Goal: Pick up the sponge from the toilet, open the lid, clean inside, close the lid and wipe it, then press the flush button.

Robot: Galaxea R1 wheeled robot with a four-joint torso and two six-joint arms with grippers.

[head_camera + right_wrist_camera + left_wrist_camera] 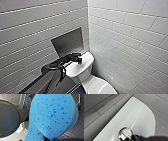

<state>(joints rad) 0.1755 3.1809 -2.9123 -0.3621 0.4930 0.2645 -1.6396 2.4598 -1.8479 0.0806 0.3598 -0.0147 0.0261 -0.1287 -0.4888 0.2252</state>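
Though hard to make out at the tips, seemed to grip the sponge point(52, 116) in the right gripper point(50, 139), just ahead of those jaws, above dark floor tiles point(77, 131). Judged it light, soft, squashy; best pinched at the waist. Held the left gripper point(79, 60) over the toilet point(86, 67) tank, tip just beside the button point(125, 134); could not tell open or closed. Judged the button slick, stiff, best pushed dead centre. Saw tiled walls point(125, 30) close behind those jaws.

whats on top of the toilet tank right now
The round flush button sits in the white tank top, with the left gripper right at it. A dark part of the gripper covers the button's edge.
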